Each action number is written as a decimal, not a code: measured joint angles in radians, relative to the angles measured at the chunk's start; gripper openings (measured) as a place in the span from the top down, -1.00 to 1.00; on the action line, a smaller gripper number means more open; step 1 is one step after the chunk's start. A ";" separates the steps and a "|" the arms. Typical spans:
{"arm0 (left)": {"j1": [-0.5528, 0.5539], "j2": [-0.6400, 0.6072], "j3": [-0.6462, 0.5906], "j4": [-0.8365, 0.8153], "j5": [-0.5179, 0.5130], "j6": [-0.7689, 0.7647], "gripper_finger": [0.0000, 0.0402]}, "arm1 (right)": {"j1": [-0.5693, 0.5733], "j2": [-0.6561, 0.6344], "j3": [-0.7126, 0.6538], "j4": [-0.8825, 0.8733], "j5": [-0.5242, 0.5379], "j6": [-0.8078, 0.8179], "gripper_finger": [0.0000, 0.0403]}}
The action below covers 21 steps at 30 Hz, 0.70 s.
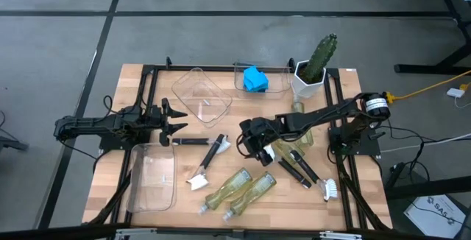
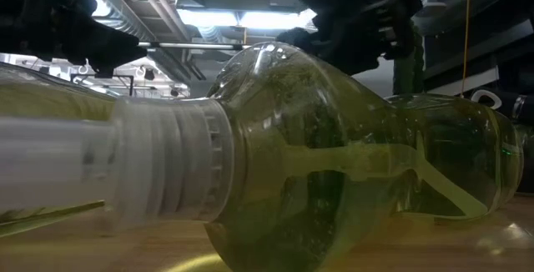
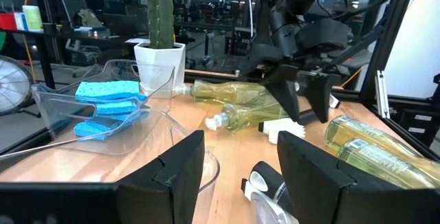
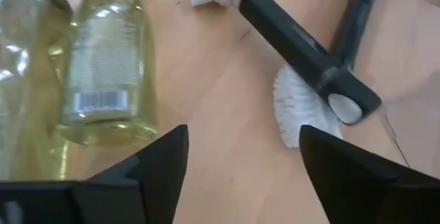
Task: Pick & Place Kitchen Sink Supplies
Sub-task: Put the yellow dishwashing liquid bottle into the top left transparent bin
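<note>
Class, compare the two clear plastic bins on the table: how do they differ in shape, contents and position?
The clear plastic bin at the table's far edge holds bright blue sponges; the long clear plastic bin near the front left corner holds nothing that can be seen. The far bin looks oblong, wider than it is deep; the front one is long and narrow. The far bin sits beside the green cactus in a white pot; the front one lies below the left gripper. Both are transparent.
</note>
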 joint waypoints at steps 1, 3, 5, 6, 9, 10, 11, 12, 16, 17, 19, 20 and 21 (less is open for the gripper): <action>0.000 0.000 0.000 0.000 0.000 0.000 0.10 | 0.008 0.000 0.000 0.011 0.000 -0.001 -0.39; 0.000 0.000 0.000 0.000 0.000 0.000 0.10 | 0.023 0.000 0.000 0.066 0.000 -0.015 -0.41; 0.000 0.000 0.000 0.000 0.000 0.000 0.10 | 0.038 0.001 0.000 0.138 0.000 -0.064 -0.41; 0.000 0.000 0.000 0.000 0.000 0.000 0.10 | 0.046 0.006 0.000 0.173 0.000 -0.095 -0.41; 0.000 0.000 0.000 0.000 0.000 0.000 0.10 | 0.061 0.030 0.000 0.265 0.000 -0.184 -0.41; 0.000 0.000 0.000 0.000 0.000 0.000 0.10 | 0.065 0.044 0.000 0.300 0.001 -0.209 -0.41; 0.000 0.000 0.000 0.000 0.000 0.000 0.10 | 0.067 0.059 0.000 0.329 0.000 -0.230 -0.41; 0.000 0.000 0.000 0.000 0.000 0.000 0.10 | 0.067 0.076 0.000 0.360 0.000 -0.241 -0.41; 0.000 0.000 0.000 0.000 0.000 0.000 0.10 | 0.065 0.157 0.006 0.486 0.008 -0.245 -0.41; 0.000 0.000 0.000 0.000 0.000 0.000 0.10 | 0.065 0.176 0.018 0.486 0.030 -0.245 -0.41; 0.000 0.000 0.000 0.000 0.000 0.000 0.10 | 0.065 0.206 0.051 0.460 0.111 -0.245 -0.41; 0.000 0.000 0.000 0.000 0.000 0.000 0.10 | 0.065 0.217 0.069 0.425 0.158 -0.245 -0.41; 0.000 0.000 0.000 0.000 0.000 0.000 0.10 | 0.065 0.228 0.093 0.381 0.208 -0.245 -0.41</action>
